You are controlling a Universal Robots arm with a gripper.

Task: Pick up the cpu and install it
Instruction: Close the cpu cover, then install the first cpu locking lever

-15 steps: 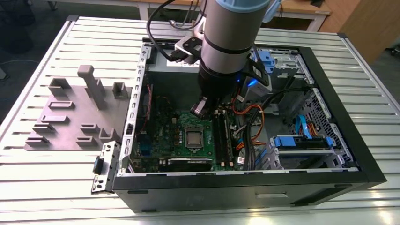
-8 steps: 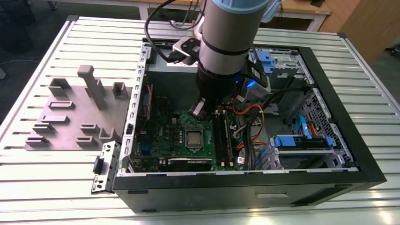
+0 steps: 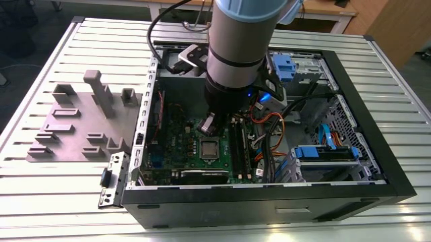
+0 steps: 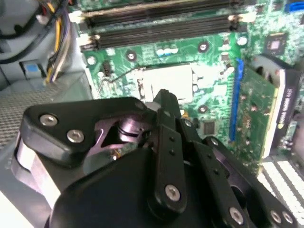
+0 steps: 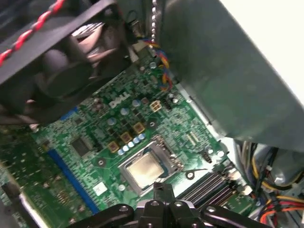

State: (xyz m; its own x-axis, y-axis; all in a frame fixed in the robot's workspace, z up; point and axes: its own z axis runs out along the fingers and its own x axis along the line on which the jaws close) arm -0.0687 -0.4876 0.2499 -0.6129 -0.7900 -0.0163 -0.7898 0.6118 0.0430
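The cpu [image 5: 145,168] is a pale square chip lying flat in its socket on the green motherboard [image 5: 95,137] inside the open PC case. It shows too in the exterior view, as the cpu [image 3: 209,148], and in the second wrist view, as the cpu [image 4: 168,80]. My gripper [image 3: 209,126] hangs inside the case just above the board, slightly behind the socket. In both wrist views the gripper [image 5: 163,186] [image 4: 164,96] points at the socket's edge, fingers together and holding nothing.
Black memory slots [image 3: 239,146] run beside the socket, with orange and black cables [image 3: 269,126] past them. A graphics card [image 3: 202,176] lies at the board's near end. Blue drive bays [image 3: 323,151] fill the case's right. A grey fixture block [image 3: 81,126] stands on the table outside.
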